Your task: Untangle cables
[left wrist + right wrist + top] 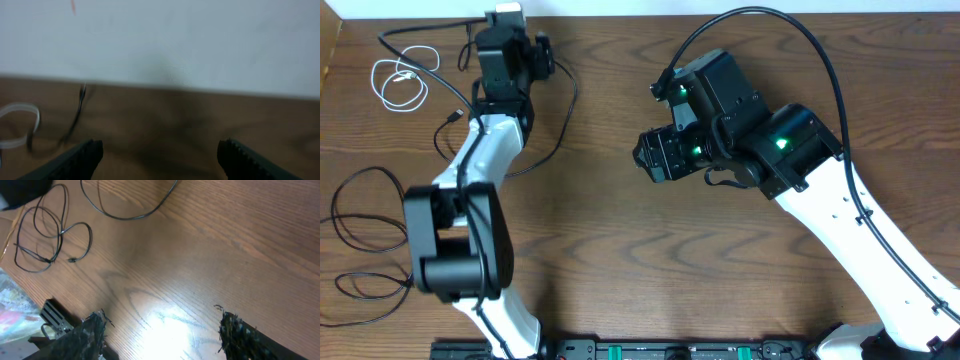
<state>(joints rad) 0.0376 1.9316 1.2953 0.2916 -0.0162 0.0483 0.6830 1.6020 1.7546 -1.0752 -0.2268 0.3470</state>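
A short white cable [402,72] lies coiled at the far left of the table; the left wrist view shows it as a white cable [35,112] at the left edge. Beside it runs one black cable [453,116], which appears blurred as a black cable [78,112]. A second black cable [333,208] lies in loose loops at the table's left edge and shows as a looped black cable [62,230]. My left gripper [506,22] is open at the far edge, facing the wall, with nothing between its fingers [87,155]. My right gripper [655,155] is open over bare wood at mid-table, also with nothing in it.
A thin black wire [563,115] curves down from the left wrist alongside the left arm [480,150]. The white wall [200,40] stands just beyond the table's far edge. The right arm [850,210] crosses the right half. An equipment rail [650,350] lines the near edge.
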